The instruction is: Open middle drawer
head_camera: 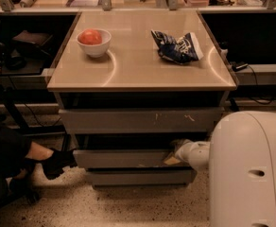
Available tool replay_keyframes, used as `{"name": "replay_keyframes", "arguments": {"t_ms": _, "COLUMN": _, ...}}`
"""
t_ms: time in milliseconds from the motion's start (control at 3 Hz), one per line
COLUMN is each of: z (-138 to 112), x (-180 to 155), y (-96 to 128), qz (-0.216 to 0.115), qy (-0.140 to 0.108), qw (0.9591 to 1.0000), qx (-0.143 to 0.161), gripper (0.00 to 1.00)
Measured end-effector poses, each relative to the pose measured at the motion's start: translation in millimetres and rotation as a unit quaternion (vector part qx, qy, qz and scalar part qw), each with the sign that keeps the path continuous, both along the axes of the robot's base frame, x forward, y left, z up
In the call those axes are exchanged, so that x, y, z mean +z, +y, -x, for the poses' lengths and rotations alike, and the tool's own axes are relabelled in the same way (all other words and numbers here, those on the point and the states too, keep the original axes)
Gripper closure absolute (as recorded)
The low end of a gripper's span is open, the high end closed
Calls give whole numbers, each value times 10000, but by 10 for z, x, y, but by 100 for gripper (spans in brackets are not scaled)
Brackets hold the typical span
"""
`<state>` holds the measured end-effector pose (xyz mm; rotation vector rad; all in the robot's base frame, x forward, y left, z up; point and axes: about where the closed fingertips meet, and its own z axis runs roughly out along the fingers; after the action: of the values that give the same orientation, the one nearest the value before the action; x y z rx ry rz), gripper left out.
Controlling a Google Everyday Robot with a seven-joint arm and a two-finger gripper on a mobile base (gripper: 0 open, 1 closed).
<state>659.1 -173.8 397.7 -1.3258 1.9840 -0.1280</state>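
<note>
The middle drawer (124,158) is a wide, shallow grey front below the taller scratched front (138,120). It stands out a little from the cabinet, with a dark gap above it. My gripper (174,153) is at the right end of the middle drawer's top edge, reaching in from my white arm (249,169) at the lower right. The narrowest front (138,177) sits at the bottom.
On the cabinet top (138,65) are a white bowl with a red fruit (93,41) and a blue snack bag (176,46). A person's leg and black shoe (53,162) lie on the floor to the left of the drawers. Dark shelving stands on both sides.
</note>
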Motion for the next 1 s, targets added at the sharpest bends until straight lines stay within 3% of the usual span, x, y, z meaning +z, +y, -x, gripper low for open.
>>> {"name": "replay_keyframes", "arguments": {"t_ms": 333, "z": 55, "x": 52, "y": 11, "qz": -5, "qy": -9, "qw": 10000, "qx": -11, "gripper": 100}}
{"name": "replay_keyframes", "arguments": {"t_ms": 667, "z": 489, "x": 333, "y": -107, "qz": -213, "qy": -332, "qw": 9987, "qx": -324, "gripper": 100}}
{"name": "replay_keyframes", "arguments": {"t_ms": 1000, "z": 499, "x": 329, "y": -101, "qz": -206, "qy": -326, "qw": 9988, "qx": -311, "gripper": 100}}
